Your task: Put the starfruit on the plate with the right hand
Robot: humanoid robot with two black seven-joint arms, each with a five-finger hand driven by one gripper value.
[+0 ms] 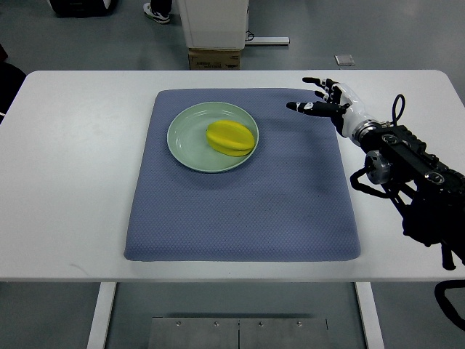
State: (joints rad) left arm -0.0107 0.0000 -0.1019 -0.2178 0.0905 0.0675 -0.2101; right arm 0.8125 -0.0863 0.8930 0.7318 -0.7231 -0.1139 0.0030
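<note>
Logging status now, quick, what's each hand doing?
Right hand: open, holding nothing; starfruit lies on the plate.
Left hand: not in view.

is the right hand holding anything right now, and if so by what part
Nothing is held. The right hand is open, fingers spread, off to the right of the plate. The starfruit lies on the plate.

No text, label, brand, number or sign can be read anywhere here, neither on the table nor on the things beyond it.
</note>
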